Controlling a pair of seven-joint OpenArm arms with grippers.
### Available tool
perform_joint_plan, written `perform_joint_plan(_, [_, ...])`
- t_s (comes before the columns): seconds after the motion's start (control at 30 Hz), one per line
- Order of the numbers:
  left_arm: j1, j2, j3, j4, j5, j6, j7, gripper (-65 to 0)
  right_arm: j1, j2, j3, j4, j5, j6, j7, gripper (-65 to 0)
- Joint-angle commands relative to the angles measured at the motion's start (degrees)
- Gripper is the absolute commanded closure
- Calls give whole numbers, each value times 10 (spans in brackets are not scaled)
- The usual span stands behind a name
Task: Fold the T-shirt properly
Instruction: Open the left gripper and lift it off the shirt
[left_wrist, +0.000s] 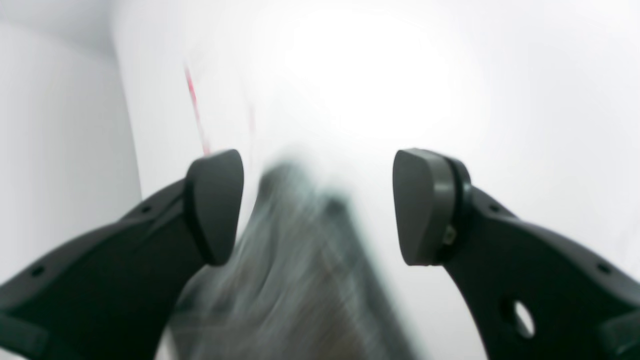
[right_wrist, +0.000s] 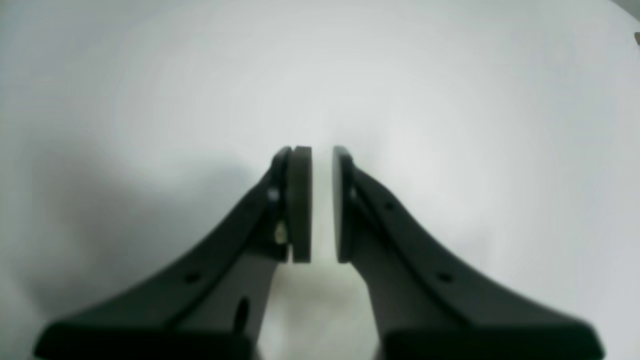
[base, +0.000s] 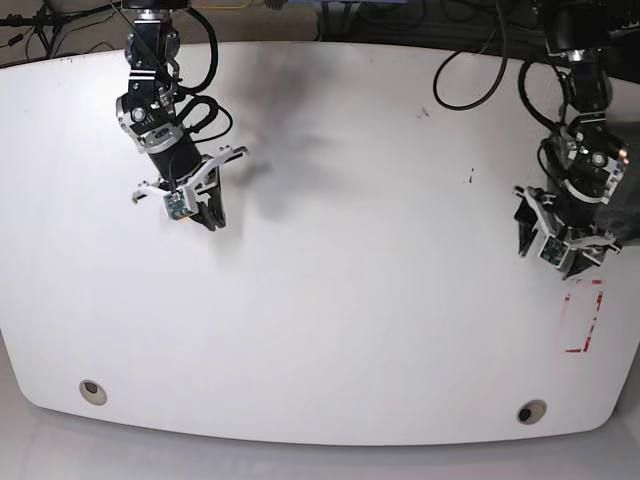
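Note:
In the left wrist view a blurred heather-grey mass, which looks like the T-shirt (left_wrist: 300, 270), lies below and between my left gripper's fingers. My left gripper (left_wrist: 317, 200) is part open and holds nothing. In the base view it (base: 556, 252) hangs over the table's right edge. Grey cloth shows behind it at the table's right edge in that view. My right gripper (right_wrist: 322, 200) has its pads almost together with a thin gap and nothing between them. It (base: 205, 215) hovers above the table's far left part.
A red tape rectangle (base: 583, 318) is marked on the table just in front of the left gripper; a red line (left_wrist: 195, 107) also shows in the left wrist view. Cables (base: 480, 60) lie along the far edge. Two round holes (base: 92, 391) sit near the front edge.

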Motion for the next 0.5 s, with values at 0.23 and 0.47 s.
perform_joint_plan(0.23, [90,9,-16,45,17,17,-39,-415,-62,9,26,6,5,-4,59,-67])
perform_joint_plan(0.47, [107,25,-153,34,-54,14,-43,-419,-101,6,24,21,5,-4,60,-67])
